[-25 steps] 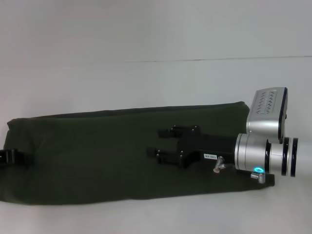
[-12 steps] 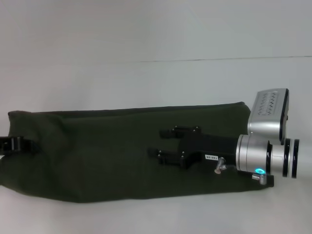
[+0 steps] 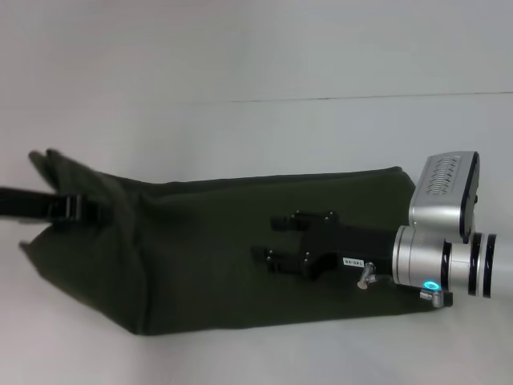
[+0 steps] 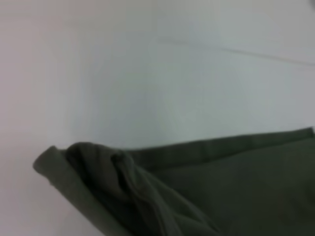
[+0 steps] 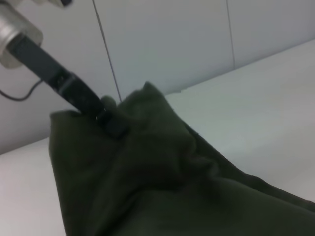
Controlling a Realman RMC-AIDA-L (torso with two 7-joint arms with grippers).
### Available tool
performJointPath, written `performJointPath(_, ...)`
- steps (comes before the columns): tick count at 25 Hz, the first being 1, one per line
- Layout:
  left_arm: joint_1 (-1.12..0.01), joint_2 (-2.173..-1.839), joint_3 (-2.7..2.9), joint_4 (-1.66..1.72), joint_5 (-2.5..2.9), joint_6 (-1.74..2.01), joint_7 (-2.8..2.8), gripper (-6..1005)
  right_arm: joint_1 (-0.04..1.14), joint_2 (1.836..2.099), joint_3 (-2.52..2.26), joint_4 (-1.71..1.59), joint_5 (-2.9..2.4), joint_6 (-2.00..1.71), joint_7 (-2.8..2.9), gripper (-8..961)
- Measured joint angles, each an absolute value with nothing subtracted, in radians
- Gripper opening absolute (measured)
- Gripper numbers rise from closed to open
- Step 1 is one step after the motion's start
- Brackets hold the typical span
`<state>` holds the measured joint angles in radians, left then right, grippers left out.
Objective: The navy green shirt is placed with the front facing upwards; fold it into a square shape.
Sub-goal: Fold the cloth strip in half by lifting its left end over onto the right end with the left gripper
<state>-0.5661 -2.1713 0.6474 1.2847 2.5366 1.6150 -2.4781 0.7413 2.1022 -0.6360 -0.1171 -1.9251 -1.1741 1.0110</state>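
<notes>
Olive cotton now rises at the table's left edge, where the left gripper, clamped on the navy green shirt, has lifted that end to fold rightward, while the right gripper hovers spread over the cloth.

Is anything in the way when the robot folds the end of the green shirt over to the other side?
Only its own right pincer, which hovers over the middle of the navy green shirt. The left pincer holds the raised end; nothing else shows on the white table.
</notes>
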Motion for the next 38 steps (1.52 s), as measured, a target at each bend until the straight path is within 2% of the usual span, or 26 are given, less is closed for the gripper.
performJointPath(19,-0.564,-2.166,0.654,1.335,2.181,1.719,-2.52,100,0.782,2.111,-0.64,-0.082,-1.924,-1.12,0.988,696)
performJointPath(38,-0.564,-2.167,0.704,1.312,2.12,1.719,-2.513,99,0.833,2.112,-0.618,-0.043,-1.784,-0.949,0.925,695)
